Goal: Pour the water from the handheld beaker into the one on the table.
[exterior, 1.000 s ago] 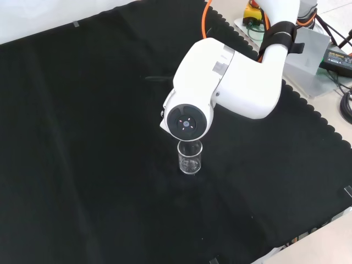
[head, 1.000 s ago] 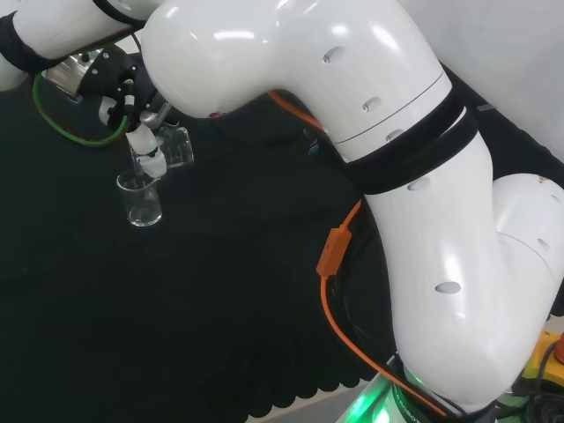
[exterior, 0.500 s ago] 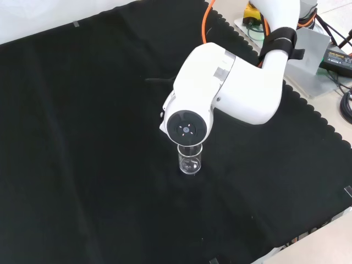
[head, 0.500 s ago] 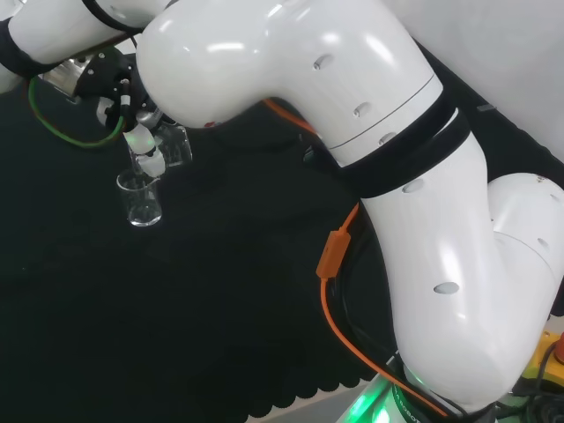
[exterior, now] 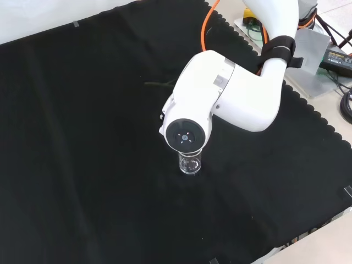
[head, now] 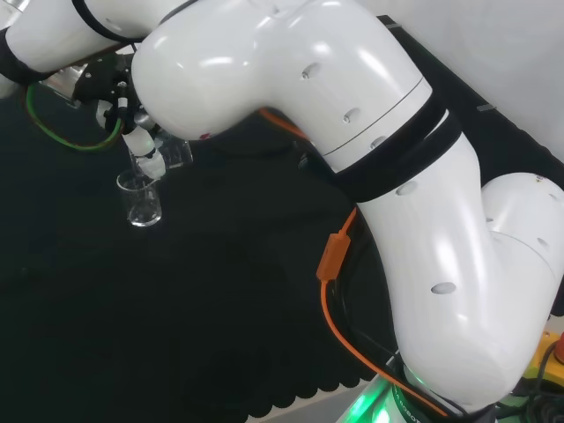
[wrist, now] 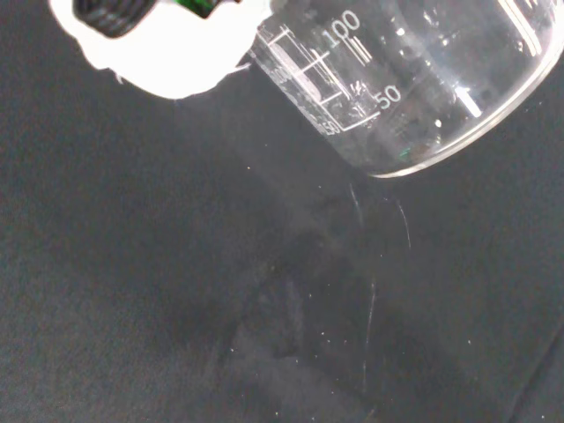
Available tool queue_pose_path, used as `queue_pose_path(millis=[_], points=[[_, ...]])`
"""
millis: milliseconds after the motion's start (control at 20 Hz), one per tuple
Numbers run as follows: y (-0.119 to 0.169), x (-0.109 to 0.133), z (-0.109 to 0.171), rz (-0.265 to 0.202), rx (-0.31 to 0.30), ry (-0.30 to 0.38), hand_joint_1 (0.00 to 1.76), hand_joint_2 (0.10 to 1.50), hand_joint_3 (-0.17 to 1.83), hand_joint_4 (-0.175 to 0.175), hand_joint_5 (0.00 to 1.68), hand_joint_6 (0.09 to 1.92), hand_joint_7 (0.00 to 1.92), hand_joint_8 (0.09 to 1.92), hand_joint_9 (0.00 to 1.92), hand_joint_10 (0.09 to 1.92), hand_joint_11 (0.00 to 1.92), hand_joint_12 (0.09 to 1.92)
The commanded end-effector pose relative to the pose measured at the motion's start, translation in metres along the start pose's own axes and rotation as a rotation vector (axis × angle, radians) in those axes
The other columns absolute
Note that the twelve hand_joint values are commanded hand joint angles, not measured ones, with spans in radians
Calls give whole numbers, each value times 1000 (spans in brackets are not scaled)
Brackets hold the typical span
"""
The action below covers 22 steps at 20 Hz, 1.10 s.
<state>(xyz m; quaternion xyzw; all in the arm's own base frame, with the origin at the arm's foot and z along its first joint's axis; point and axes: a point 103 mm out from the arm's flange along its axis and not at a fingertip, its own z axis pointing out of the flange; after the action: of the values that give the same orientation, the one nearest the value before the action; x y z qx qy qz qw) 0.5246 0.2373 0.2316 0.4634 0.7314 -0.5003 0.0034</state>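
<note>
Apparently mid-pour | robot hand [head: 139,141] curled around tilted handheld beaker [head: 173,153], lip over table beaker [head: 141,199] | table beaker upright on counter [exterior: 82,137], at arm cap's 6 o'clock, front view | water transferred: cannot tell | remaining: finish pour.

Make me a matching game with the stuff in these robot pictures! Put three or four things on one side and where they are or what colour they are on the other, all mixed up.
Things:
1. beaker on the table
2. handheld beaker
3. cable
4. cloth

Descriptions:
A. orange, runs along the white arm
B. black, covers the bench
C. tipped over, held up in the hand
D. stands upright on the cloth, clear

Right pairs: 1-D, 2-C, 3-A, 4-B
</note>
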Motion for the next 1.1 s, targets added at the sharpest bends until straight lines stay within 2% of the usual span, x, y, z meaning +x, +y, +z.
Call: queue_pose_path(millis=[50,450,1100], points=[[1,2,-1,-1,18,-11,1158,1146,-175,-110,1068,936,1399,1272,1416,1115,1096,1005],[3,1,-1,-5,32,-10,1158,1146,-175,-110,1069,935,1398,1272,1416,1114,1097,1004],[2,2,-3,-10,17,0,1158,1146,-175,-110,1069,934,1400,1272,1417,1113,1098,1003]])
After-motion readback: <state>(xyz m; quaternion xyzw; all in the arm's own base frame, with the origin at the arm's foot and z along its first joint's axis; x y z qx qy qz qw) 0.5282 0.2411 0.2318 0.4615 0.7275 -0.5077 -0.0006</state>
